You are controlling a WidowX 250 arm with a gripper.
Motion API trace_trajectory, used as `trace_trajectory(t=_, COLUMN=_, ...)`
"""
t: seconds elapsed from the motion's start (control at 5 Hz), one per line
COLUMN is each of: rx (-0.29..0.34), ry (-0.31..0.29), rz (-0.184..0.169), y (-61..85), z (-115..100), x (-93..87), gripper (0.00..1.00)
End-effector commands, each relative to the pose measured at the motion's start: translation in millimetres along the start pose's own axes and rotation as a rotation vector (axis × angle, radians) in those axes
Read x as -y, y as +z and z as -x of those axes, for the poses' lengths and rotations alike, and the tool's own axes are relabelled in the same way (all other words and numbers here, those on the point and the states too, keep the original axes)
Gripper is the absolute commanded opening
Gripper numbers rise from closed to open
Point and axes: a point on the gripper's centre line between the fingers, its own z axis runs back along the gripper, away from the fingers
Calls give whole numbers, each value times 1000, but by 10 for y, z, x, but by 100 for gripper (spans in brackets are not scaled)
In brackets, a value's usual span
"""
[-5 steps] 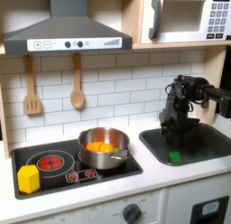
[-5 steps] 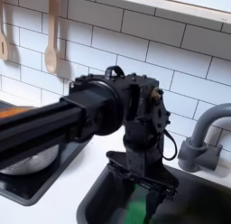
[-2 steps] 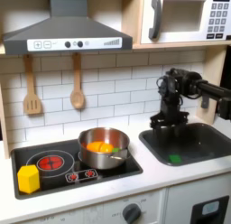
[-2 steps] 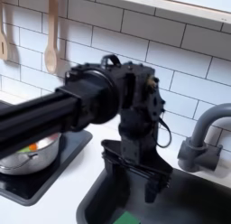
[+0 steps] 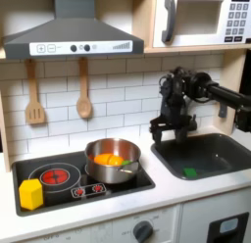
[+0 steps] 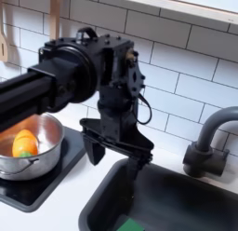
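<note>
White tile backs a toy kitchen counter where one gripper (image 5: 166, 131) hangs released, fingers (image 6: 94, 151) spread and empty, over the sink's (image 5: 227, 142) left rim in the first exterior view. One green block (image 5: 189, 171) lies on the basin floor, below and just right of it. One pot (image 5: 111, 160) of orange food, one yellow block (image 5: 30, 193) and two wall utensils sit leftward, with bare counter between sink and stove (image 5: 69, 178).

We see an all-black arm (image 6: 65, 72) built of boxy links and rounded joint housings. Thin black cables loop beside its wrist, above the black gripper (image 6: 113, 158) with flat fingers.
</note>
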Motion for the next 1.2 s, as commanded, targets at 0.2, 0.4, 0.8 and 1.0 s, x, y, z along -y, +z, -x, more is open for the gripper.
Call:
trace_trajectory(t=0.2, rx=38, ry=110, rz=-75, y=169, z=-32, x=-544, gripper=100)
trace_trajectory(t=0.4, rx=59, ry=130, rz=-85, y=242, z=-51, x=-622, gripper=100)
trace_trajectory(t=0.8, rx=58, ry=197, rz=-114, y=282, z=-2, x=-886, gripper=100)
trace_trajectory(t=1.0, rx=50, ry=196, rz=-93, y=253, z=7, x=-880, gripper=100)
